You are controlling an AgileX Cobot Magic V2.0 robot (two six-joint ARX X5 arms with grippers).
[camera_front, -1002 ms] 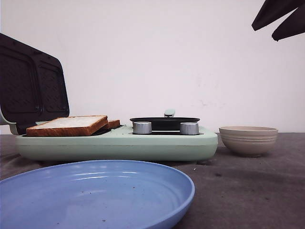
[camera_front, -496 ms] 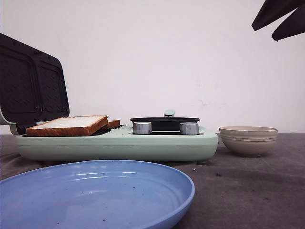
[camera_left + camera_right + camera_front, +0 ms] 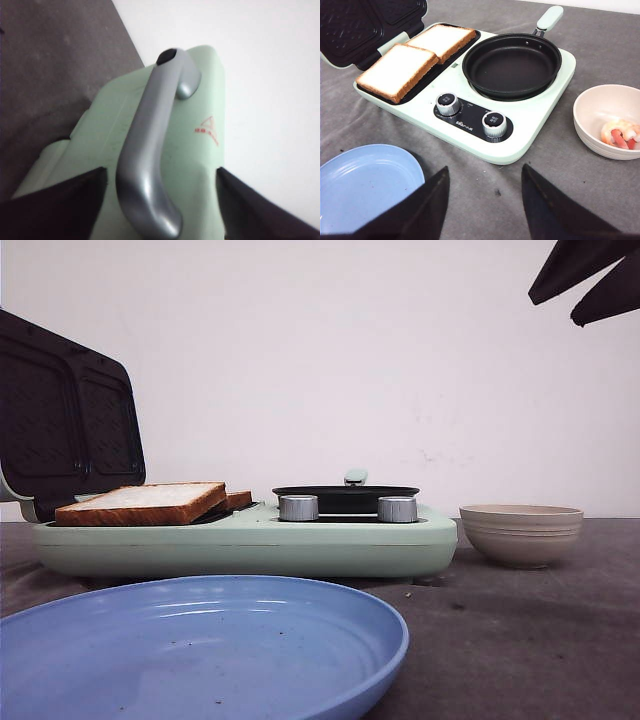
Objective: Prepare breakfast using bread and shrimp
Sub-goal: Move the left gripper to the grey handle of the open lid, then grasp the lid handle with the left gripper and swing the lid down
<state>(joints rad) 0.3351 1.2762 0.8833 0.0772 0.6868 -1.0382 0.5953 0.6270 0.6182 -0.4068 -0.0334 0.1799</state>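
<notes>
Two slices of bread (image 3: 397, 70) (image 3: 445, 40) lie side by side on the dark grill plate of the mint-green breakfast maker (image 3: 530, 130); the front view shows the near slice (image 3: 140, 502). Pinkish shrimp (image 3: 620, 134) lie in a beige bowl (image 3: 600, 107) to the right of the maker. My right gripper (image 3: 485, 200) hangs open high above the table's front, holding nothing; it shows at the front view's top right (image 3: 552, 308). My left gripper (image 3: 160, 200) is open behind the raised lid, its fingers (image 3: 60, 205) on either side of the lid's grey handle (image 3: 150, 150).
The lid (image 3: 65, 420) stands open at the left. A black frying pan (image 3: 512, 65) sits on the maker's right half, two silver knobs (image 3: 448, 103) (image 3: 494, 123) in front of it. A blue plate (image 3: 362, 185) lies near the front left on the grey cloth.
</notes>
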